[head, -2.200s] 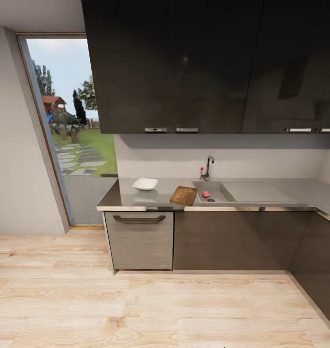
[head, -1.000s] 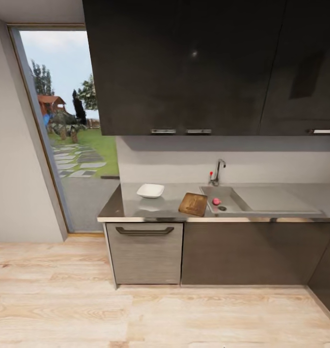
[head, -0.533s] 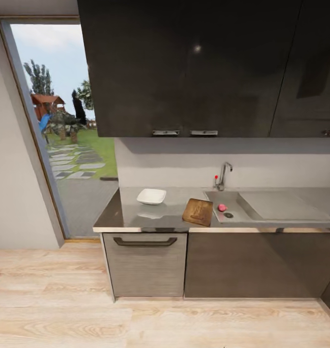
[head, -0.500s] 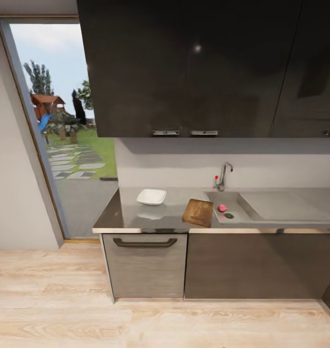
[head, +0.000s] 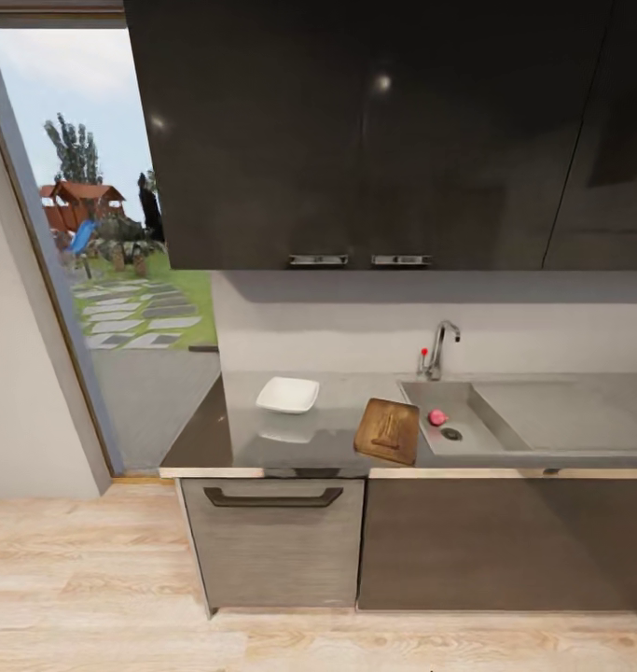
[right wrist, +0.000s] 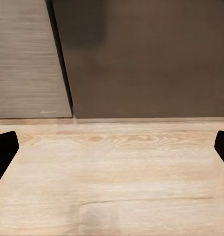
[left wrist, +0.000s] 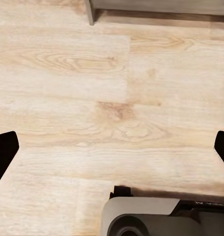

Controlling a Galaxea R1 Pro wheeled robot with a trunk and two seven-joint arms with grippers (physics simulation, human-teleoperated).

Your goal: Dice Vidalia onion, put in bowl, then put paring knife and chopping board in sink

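Observation:
The dark brown chopping board (head: pixel 387 430) lies on the grey countertop (head: pixel 253 441), its front corner over the edge. A thin dark streak on the board may be the paring knife (head: pixel 386 432); it is too small to be sure. To the board's left sits the white bowl (head: pixel 287 395). A small pinkish-red onion (head: pixel 436 417) rests in the sink (head: pixel 477 437) beside the round drain, below the chrome tap (head: pixel 441 346). My left gripper (left wrist: pixel 112 150) hangs open over the wooden floor. My right gripper (right wrist: pixel 112 147) is open too, facing the cabinet fronts low down.
Dark wall cabinets (head: pixel 374 131) hang above the counter. Beneath it are a grey drawer front with a handle (head: pixel 271 497) and dark cabinet doors (head: pixel 505 541). A tall glass door (head: pixel 94 271) stands at the left. Light wooden floor (head: pixel 85 579) lies between me and the counter.
The whole view has shifted and grown: the camera has come closer to the counter and turned slightly. Bowl, board and onion keep their places on the counter and in the sink.

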